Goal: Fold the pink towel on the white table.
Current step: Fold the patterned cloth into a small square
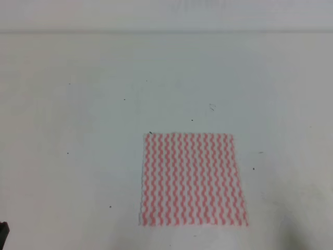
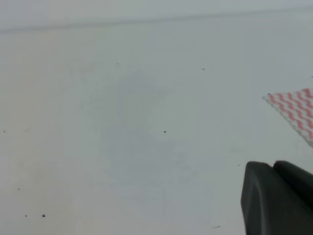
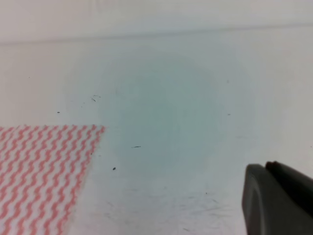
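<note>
Dark, rounded plastic fills the lower right corner of each wrist view: part of the left end effector (image 2: 276, 198) and part of the right end effector (image 3: 279, 198), each showing only a blunt moulded edge, so I cannot tell whether either is wide or narrow, and neither holds anything. Beyond them the pink towel (image 1: 192, 178) lies flat and unfolded on the white bench (image 1: 78, 130), near the front edge and a little right of the middle. It is a thin, nearly square cloth, slightly wider than tall in the high view, with pink-red and white wavy stripes running front to back and edges roughly parallel to the bench edges. From the left end effector only one corner shows, far off to its right (image 2: 296, 110); from the right end effector the towel's far right corner sits to its left (image 3: 44, 176), filling more of the picture, so the right arm looks nearer. Farther back the bench is plain matte white with tiny dark specks, ending at a faint line along its far edge.
</note>
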`<state>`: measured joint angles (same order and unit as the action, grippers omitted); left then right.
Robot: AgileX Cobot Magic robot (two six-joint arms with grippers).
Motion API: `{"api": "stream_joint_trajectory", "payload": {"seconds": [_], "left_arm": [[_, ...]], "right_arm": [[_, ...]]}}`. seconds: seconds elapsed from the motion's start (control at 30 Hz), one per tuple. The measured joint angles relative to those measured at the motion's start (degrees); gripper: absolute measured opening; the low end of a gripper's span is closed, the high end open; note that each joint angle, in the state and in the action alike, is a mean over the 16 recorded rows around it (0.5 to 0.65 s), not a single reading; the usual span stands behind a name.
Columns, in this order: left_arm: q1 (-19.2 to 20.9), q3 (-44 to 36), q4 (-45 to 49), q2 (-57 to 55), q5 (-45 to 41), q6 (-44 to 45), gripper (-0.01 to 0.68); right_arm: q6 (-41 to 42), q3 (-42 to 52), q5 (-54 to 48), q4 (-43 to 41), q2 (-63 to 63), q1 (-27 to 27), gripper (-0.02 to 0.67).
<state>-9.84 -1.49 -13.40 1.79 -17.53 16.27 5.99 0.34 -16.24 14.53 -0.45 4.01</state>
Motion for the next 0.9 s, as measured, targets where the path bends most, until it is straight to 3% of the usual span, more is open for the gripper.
{"api": "stream_joint_trajectory", "payload": {"seconds": [0.67, 0.9], "left_arm": [[0.0, 0.6, -0.7, -0.7, 2.4, -0.1, -0.004], [-0.1, 0.7, -7.7, -0.8, 5.7, -0.6, -0.003]], "right_arm": [[0.0, 0.2, 0.1, 0.1, -0.2, 0.0, -0.018], [0.0, 0.4, 2.6, 5.8, -0.6, 0.0, -0.018]]}}
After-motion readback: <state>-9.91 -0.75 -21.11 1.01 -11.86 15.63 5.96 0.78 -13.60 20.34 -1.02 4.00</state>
